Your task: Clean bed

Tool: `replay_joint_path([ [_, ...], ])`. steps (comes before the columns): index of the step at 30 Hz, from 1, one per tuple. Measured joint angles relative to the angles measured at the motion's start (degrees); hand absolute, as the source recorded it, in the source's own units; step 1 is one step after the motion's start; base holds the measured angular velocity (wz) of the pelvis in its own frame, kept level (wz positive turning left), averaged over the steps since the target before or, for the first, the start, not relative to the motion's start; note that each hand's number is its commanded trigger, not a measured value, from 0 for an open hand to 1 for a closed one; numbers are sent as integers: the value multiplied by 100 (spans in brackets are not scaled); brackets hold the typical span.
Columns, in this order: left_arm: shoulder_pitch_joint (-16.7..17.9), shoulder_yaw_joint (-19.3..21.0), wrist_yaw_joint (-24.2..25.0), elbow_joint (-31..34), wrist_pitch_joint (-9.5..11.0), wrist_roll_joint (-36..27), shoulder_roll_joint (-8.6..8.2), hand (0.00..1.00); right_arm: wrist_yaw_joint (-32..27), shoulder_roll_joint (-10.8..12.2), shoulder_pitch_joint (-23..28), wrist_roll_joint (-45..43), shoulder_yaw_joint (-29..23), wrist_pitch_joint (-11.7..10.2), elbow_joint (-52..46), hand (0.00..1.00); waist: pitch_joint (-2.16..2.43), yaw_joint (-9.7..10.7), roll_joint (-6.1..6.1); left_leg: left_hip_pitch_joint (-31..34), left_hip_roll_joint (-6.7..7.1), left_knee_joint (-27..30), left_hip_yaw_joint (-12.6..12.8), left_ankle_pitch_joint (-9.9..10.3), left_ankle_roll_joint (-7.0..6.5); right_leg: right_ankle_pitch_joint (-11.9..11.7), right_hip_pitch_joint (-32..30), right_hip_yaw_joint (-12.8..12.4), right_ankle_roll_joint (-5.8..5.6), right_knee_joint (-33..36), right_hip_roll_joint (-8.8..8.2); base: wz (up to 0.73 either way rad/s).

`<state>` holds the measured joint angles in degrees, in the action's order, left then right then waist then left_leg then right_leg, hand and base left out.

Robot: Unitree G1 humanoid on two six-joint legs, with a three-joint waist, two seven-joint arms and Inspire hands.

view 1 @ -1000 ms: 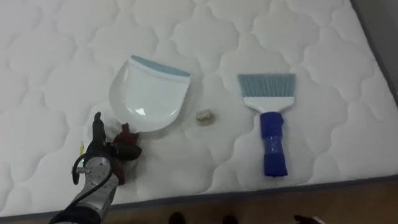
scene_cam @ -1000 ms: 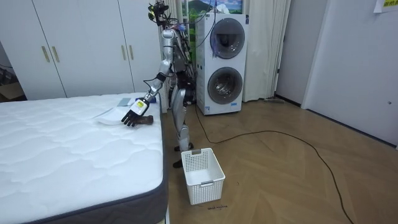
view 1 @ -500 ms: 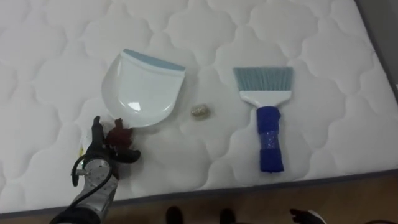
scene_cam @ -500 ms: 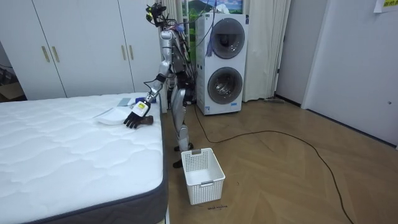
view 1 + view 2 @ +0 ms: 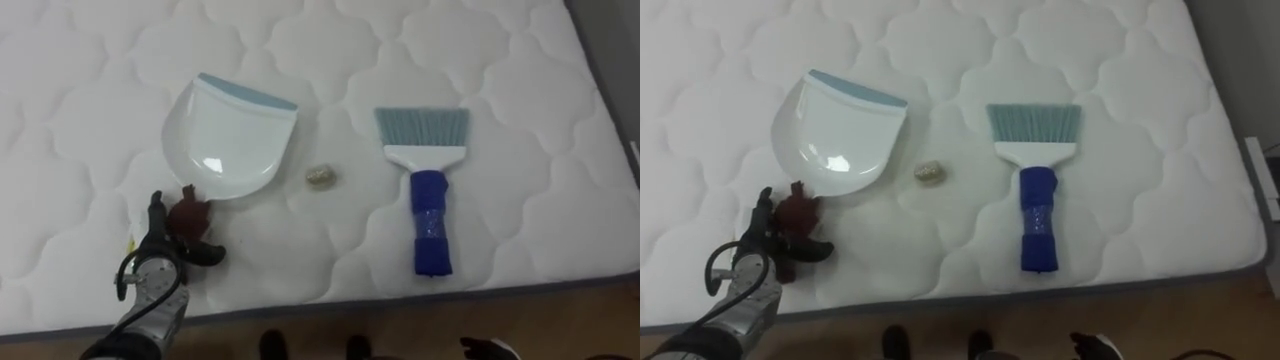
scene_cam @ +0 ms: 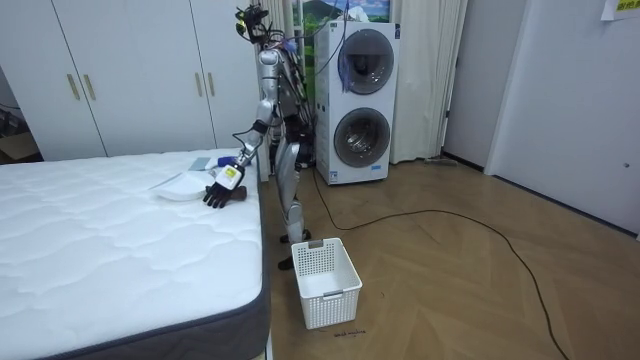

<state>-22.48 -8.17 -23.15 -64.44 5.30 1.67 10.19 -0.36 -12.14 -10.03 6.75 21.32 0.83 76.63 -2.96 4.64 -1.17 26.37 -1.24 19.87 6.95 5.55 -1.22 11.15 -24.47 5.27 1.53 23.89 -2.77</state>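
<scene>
The left robot hand (image 5: 158, 262) rests low on the bed (image 5: 520, 90), fingers loosely spread and clasping nothing. The dustpan (image 5: 232, 140) lies just ahead of it, blue lip away from the robot and dark red handle (image 5: 189, 214) pointing back between a raised finger and the thumb, so this hand looks best placed to take it. The scrap (image 5: 320, 177) to be swept sits just beside the pan's right edge. The brush (image 5: 428, 190) lies well to the right with its blue grip toward the robot, nearer the right robot hand (image 5: 487, 348), whose state I cannot tell. The room view shows the robot standing at the bed's side with a white basket (image 6: 327, 281) on the floor beside it, while the eye views show the scrap.
</scene>
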Motion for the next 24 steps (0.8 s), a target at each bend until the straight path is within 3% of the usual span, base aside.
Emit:
replay_joint_path([
  [2,-39,6,-96,-1,0,-22,46,32,-33,-3,-3,-3,0,-1,-17,0,0,-7,0,61,2,5,0,0,0,0,-69,2,1,23,-4,0],
  [4,-99,11,-166,-28,2,-94,232,35,-51,-10,-3,-30,-3,0,-27,0,0,1,0,111,20,29,1,1,-3,26,-128,0,2,88,-24,0],
  [5,-120,10,-163,-38,1,-113,263,55,-66,-12,-3,-34,-2,0,-29,0,0,3,0,122,26,30,1,1,-3,33,-148,-1,-1,105,-31,0],
  [6,-171,8,-158,-99,1,-117,315,64,-86,-11,-2,-35,0,5,-28,0,0,2,1,139,35,31,0,1,-4,40,-173,-1,-4,125,-39,0],
  [7,-192,8,-159,-134,1,-118,332,97,-86,-10,1,-34,0,7,-28,0,0,5,1,142,42,31,-2,1,-5,44,-180,-1,-6,135,-44,0],
  [13,-247,3,-126,-258,-47,-230,402,100,-134,-24,19,-54,-2,10,-27,0,-4,141,6,234,113,89,7,24,-41,177,-355,-3,-37,395,-147,4],
  [18,-533,1,101,-691,-175,-226,329,100,-257,-25,64,-31,5,5,-43,0,-21,207,27,402,111,166,-51,26,-38,183,-477,19,-25,409,-126,3],
  [24,-736,4,239,-868,-239,-197,381,100,-347,-28,70,-75,5,69,-43,0,-37,281,35,556,119,195,-47,27,-36,208,-671,16,-12,514,-146,1],
])
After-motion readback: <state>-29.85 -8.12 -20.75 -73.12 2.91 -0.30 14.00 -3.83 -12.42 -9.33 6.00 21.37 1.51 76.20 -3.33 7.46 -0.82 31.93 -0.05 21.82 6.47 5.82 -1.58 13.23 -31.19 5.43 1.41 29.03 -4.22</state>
